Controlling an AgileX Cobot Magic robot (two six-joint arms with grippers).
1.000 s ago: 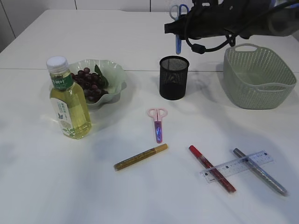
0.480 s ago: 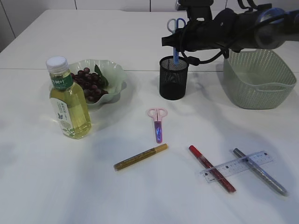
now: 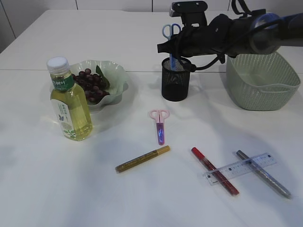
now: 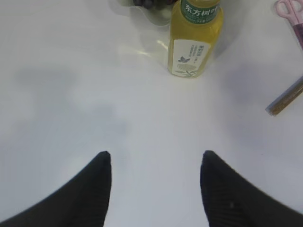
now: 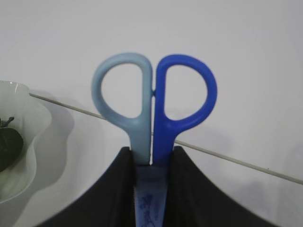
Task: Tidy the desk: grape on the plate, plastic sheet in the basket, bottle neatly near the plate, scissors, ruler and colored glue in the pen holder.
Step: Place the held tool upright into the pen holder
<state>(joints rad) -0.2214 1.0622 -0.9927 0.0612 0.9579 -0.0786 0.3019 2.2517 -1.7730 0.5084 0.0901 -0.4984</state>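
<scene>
My right gripper [image 3: 177, 45] is shut on blue scissors [image 3: 172, 40], whose handles [image 5: 154, 101] stick up between the jaws; the blade end reaches down into the black mesh pen holder [image 3: 175, 79]. Pink scissors [image 3: 160, 125] lie in front of the holder. A clear ruler [image 3: 240, 167] lies over a red glue pen [image 3: 214, 177] and a silver glue pen [image 3: 263, 173]; a gold glue pen [image 3: 143, 159] lies to the left. Grapes [image 3: 90, 84] sit on the green plate [image 3: 118, 75]. The yellow bottle [image 3: 69, 100] stands next to it. My left gripper [image 4: 155, 158] is open and empty above the table, out of the exterior view.
A green basket [image 3: 261, 78] stands at the right behind my right arm. The bottle [image 4: 195, 38] and the gold pen's end [image 4: 285, 97] show ahead of my left gripper. No plastic sheet is in view.
My right gripper has moved down and left with the blue scissors, bringing their blade end from above the pen holder down into it.
</scene>
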